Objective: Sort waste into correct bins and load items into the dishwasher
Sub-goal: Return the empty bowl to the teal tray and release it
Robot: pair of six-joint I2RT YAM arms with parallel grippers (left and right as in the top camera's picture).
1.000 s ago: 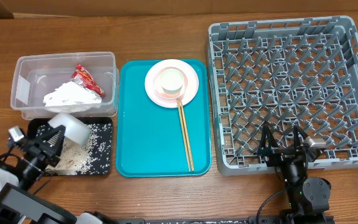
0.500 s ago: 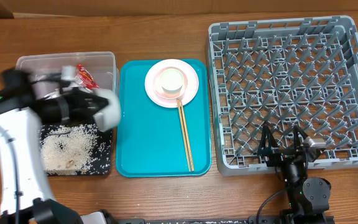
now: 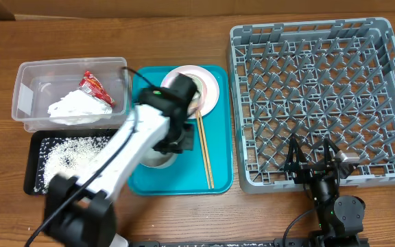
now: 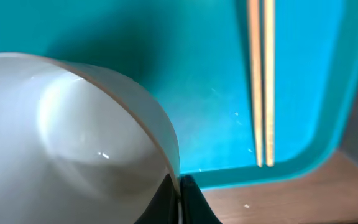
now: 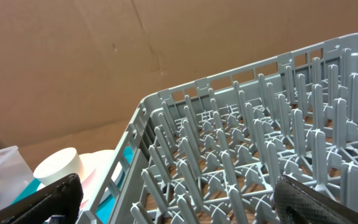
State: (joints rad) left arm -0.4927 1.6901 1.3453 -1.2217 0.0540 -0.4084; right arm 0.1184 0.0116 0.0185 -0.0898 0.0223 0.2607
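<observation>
Plainly the left claw [image 4: 180,198] is clamped on the rim of a white bowl [image 4: 73,143], a pinch that leaves the hollow free. Under it lies the teal tray [image 4: 166,50], with the chopsticks [image 4: 261,81] just to the claw's right. The bowl looks empty, and rice [image 3: 70,149] lies in the black tray [image 3: 34,165] off to the claw's left, so the teal tray beneath it seems the likely destination. The right claw [image 3: 310,152], fingers apart, sits idle at the grey rack's near wall.

The left arm [image 3: 125,154] has white links and black joints; the right arm [image 3: 334,199] is black, cabled.
</observation>
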